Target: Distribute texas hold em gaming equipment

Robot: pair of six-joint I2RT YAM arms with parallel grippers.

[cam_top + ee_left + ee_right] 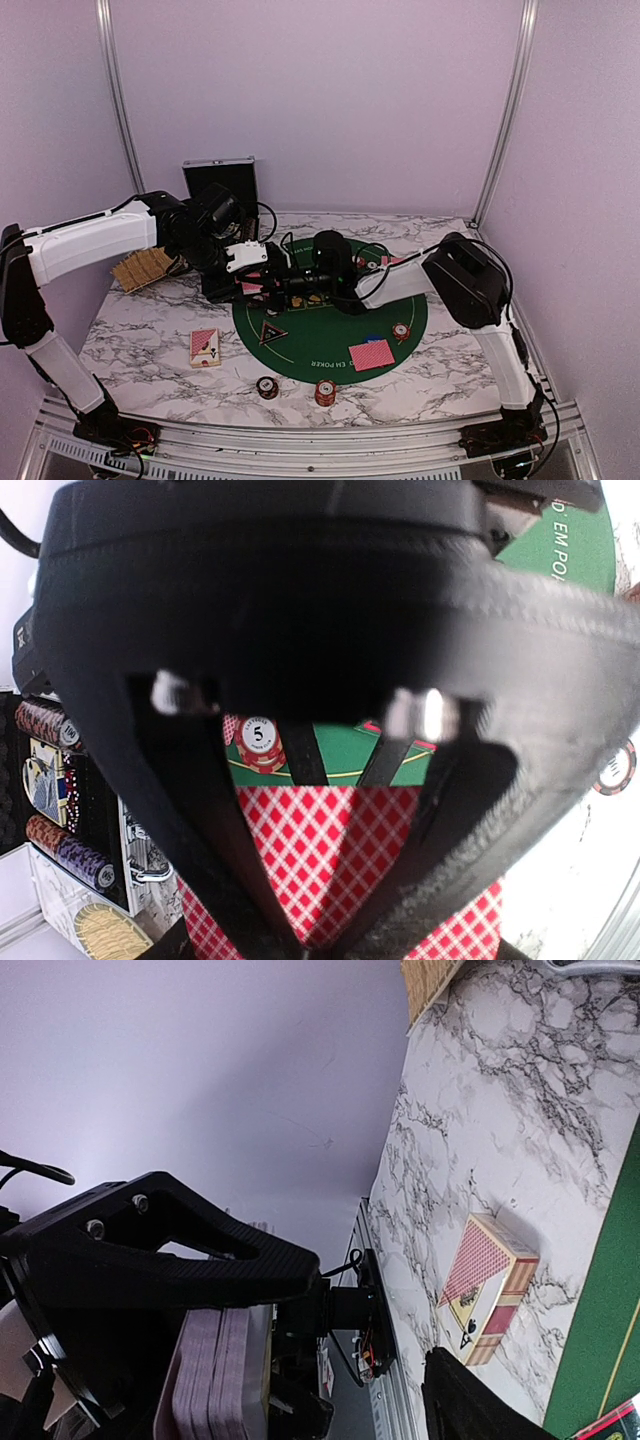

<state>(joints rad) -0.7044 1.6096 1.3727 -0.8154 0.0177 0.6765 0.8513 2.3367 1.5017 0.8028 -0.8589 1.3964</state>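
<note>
– Top external view first: what are we seeing on the green mat (pixel 320 347)?
– We are seeing both arms meeting over its upper left part. A single card (pixel 371 354) is lying red back up at the mat's lower right, with a red-white chip (pixel 401 331) just up and right of it. A black triangle marker (pixel 271 332) is sitting at the mat's left.
– And off the mat?
– A boxed deck (pixel 205 347) is resting on the marble table (pixel 450 372) at lower left. A stack of dark chips (pixel 267 387) and a stack of red chips (pixel 325 392) are sitting near the bottom edge, just below the mat. The case (pixel 220 180) is standing at the back, upper left, lid up.
– What are we finding at the left gripper (pixel 305 942)?
– In the left wrist view its fingers are standing apart, pinching a stack of cards (pixel 330 865) with red-checked backs. A chip marked 5 (pixel 258 736) is lying on the mat just above them in the frame.
– And the right gripper (pixel 374 1310)?
– In the right wrist view its fingers are standing spread. We are seeing the stack edge-on at the frame's lower left, right beside one finger; we cannot tell whether they are touching.
</note>
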